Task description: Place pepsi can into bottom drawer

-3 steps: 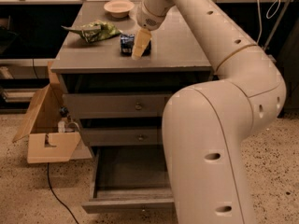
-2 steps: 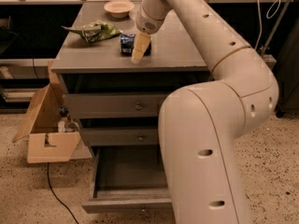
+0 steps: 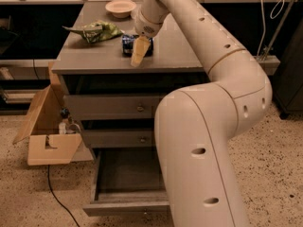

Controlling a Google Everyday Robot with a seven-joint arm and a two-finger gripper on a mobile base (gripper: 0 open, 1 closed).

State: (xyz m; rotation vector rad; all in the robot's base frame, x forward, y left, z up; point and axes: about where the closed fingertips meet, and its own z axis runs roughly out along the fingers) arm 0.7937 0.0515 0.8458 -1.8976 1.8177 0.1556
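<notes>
Camera view, my only one: the gripper [image 3: 138, 55] hangs over the front of the cabinet top [image 3: 85, 56], right against the pepsi can [image 3: 127, 45], which sits at 12 o'clock from the pulled-out bottom drawer [image 3: 125, 206]; it is not yet closed on the can. To do this well, I would confirm a centred, firm hold on the can's body, lift clear of the front lip, then descend toward 6 o'clock into the tray. I count one can, one bowl [image 3: 120, 7] at 11 o'clock of it, one green bag [image 3: 97, 31] at 10 o'clock, two upper drawers [image 3: 140, 109] pushed in, and one cardboard box [image 3: 47, 145].
</notes>
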